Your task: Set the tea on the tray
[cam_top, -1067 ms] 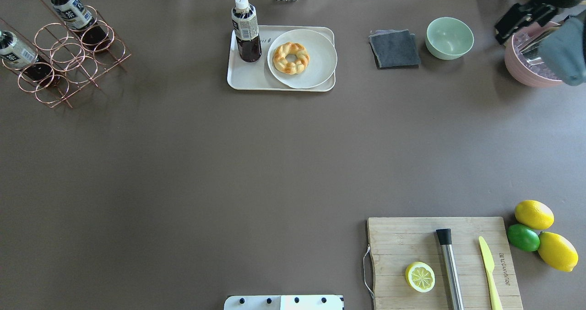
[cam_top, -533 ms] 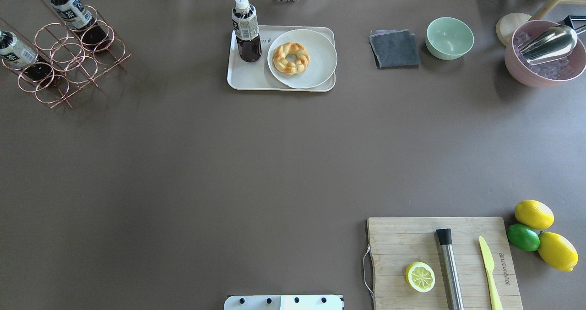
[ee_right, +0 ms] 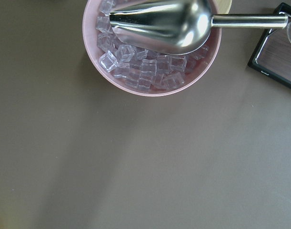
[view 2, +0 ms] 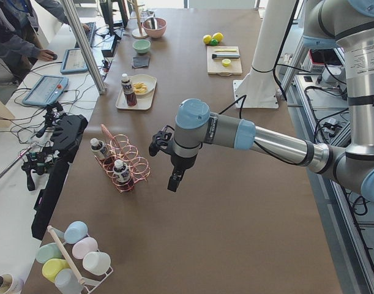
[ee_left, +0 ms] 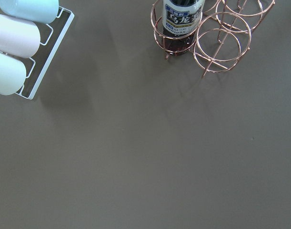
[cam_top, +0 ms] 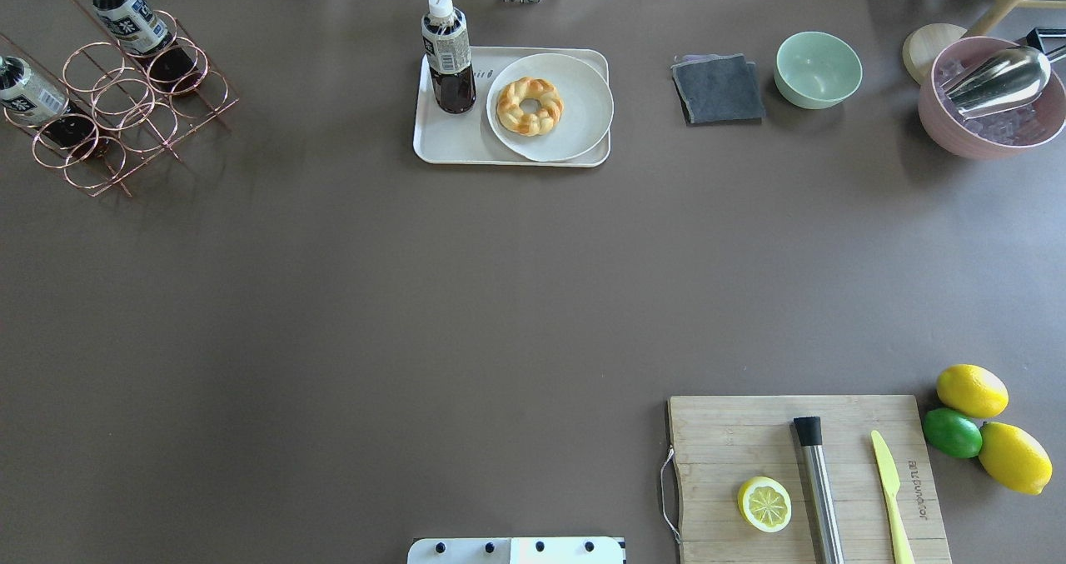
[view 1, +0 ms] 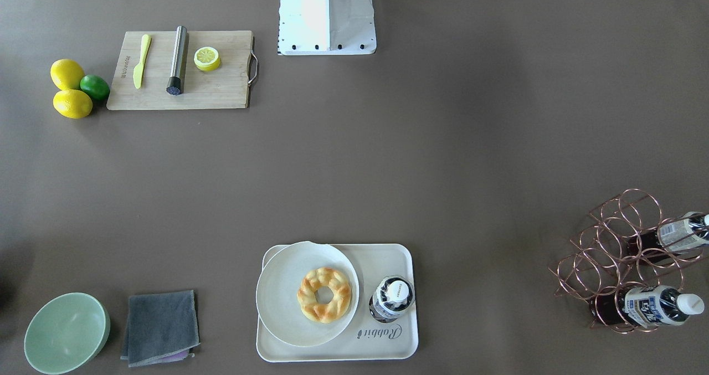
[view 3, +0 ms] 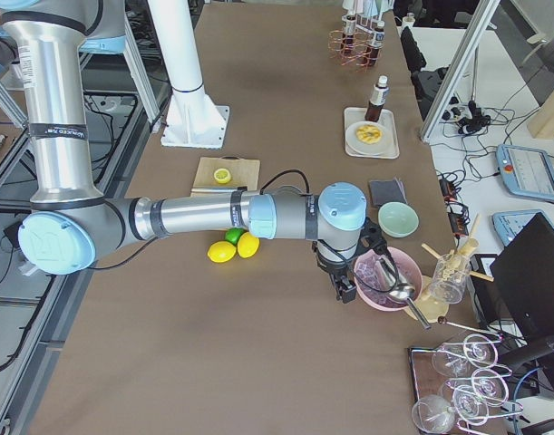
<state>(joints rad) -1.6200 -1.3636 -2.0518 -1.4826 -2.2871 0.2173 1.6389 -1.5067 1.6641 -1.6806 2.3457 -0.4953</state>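
One tea bottle (cam_top: 450, 56) stands upright on the cream tray (cam_top: 454, 146), at the tray's left end beside a round plate; it also shows from the front (view 1: 392, 300) on the tray (view 1: 388, 344). Two more tea bottles (cam_top: 125, 12) stand in a copper wire rack (cam_top: 117, 106); one shows in the left wrist view (ee_left: 182, 16). My left gripper (view 2: 174, 180) hangs above bare table next to the rack. My right gripper (view 3: 342, 288) hangs beside the pink ice bowl. Both show only in side views, so I cannot tell whether they are open or shut.
A white plate (cam_top: 575, 131) with a braided doughnut (cam_top: 529, 106) fills the tray's right part. A grey cloth (cam_top: 718, 89), green bowl (cam_top: 818, 68) and pink ice bowl with scoop (cam_top: 991, 97) stand at the far right. A cutting board (cam_top: 733, 439) and citrus fruits (cam_top: 970, 389) lie near right.
The right arm, which hung over the pink bowl at the overhead view's top right, has left that view. The bottle and tray have not moved.
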